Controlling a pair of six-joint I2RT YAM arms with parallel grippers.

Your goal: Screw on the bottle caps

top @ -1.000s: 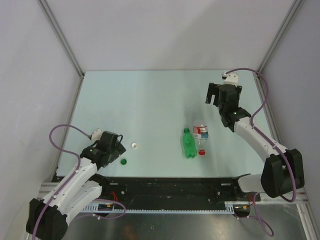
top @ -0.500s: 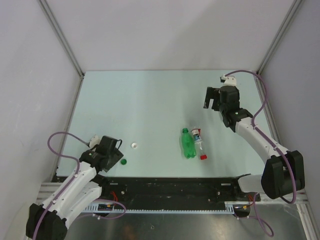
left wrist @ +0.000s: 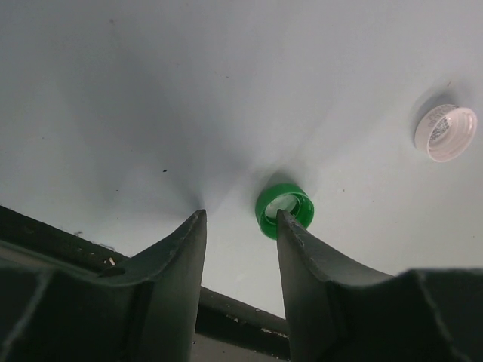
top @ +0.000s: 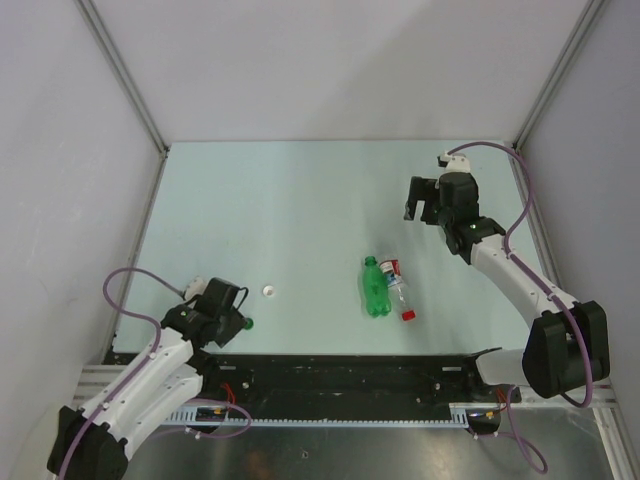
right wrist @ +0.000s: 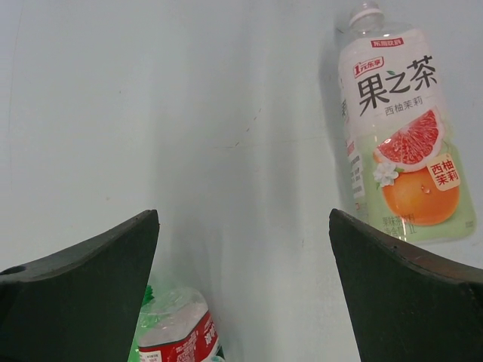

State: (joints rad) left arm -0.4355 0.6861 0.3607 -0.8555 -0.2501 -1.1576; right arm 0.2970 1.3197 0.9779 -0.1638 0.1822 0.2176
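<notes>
Green cap (left wrist: 284, 210) sits off-centre by half-open left jaws' tip: centre it btwn them first; right jaws wide, empty.

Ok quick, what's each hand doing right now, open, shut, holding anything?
Left hand: partly open, holding nothing; the green cap sits by one fingertip, not between the fingers.
Right hand: wide open, empty.
</notes>
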